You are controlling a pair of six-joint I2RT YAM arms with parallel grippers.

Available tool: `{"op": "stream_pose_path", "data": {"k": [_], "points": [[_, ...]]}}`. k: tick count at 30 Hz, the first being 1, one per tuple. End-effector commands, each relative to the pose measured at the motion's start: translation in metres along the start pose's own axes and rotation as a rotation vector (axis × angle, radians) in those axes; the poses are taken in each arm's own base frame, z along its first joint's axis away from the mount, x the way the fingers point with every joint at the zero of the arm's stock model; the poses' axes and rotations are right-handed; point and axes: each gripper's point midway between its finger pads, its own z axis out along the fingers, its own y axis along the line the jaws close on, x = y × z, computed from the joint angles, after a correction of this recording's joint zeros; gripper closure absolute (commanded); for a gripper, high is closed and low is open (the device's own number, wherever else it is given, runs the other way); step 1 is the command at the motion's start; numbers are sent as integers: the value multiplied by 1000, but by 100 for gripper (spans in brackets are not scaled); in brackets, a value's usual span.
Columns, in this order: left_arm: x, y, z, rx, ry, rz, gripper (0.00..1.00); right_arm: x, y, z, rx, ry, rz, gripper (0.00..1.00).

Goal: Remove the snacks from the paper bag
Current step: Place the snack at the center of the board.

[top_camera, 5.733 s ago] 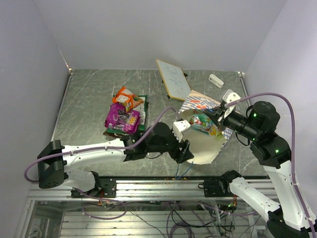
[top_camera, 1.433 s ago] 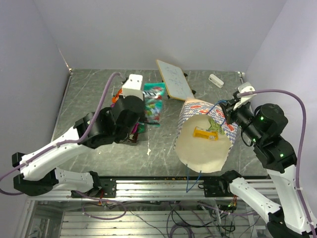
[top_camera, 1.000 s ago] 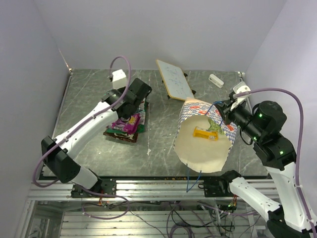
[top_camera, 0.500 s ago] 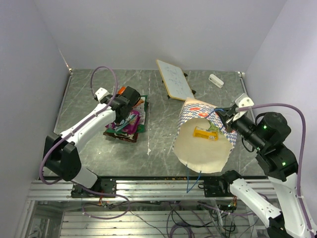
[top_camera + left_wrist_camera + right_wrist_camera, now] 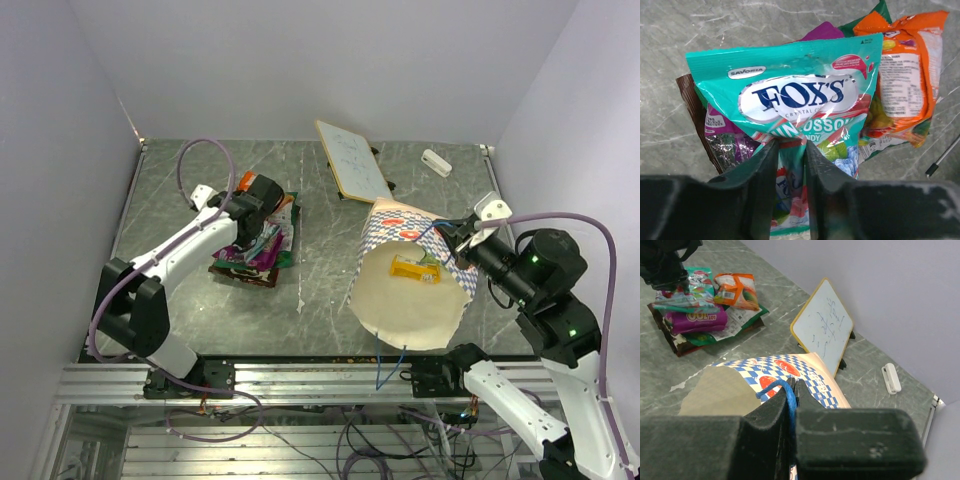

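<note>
In the left half of the overhead view, the left gripper [image 5: 788, 145] hangs over a heap of crinkly foil snack packets [image 5: 252, 248] lying on the grey marbled table [image 5: 180, 190]. Its wrist view shows a teal candy packet [image 5: 795, 95] on top of the heap, over a magenta packet [image 5: 720, 135] and beside an orange one [image 5: 905, 65]. The fingers stand slightly apart with a fold of the teal packet between them. Whether they pinch that fold or have let it go cannot be told.

Right of centre, the large blue-and-white checkered paper bag [image 5: 400, 310] lies tipped with its cream mouth towards the camera. A yellow-orange packet [image 5: 410, 268] shows deep inside, with something green just beside it.

At the right, the right gripper [image 5: 792, 390] is clamped on the bag's thin blue cord handle [image 5: 771, 385], holding the mouth up.

I judge the step in hand to be setting the teal packet on the heap. The next move calls for spreading the left fingers fully, lifting off the heap, and reaching into the bag for the yellow-orange packet while the right side holds the handle.
</note>
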Motion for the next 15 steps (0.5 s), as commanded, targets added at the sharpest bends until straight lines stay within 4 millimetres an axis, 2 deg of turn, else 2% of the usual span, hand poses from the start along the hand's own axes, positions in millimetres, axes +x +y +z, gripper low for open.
{"op": "stream_pose_path", "data": {"k": [1, 5, 15], "points": [[5, -10, 2, 15, 36, -71, 54, 1, 2, 5, -17, -6, -2, 100], [4, -11, -6, 44, 61, -71, 33, 1, 3, 6, -20, -2, -3, 100], [-15, -7, -46, 150, 130, -96, 7, 3, 4, 12, -36, 10, -4, 100]]}}
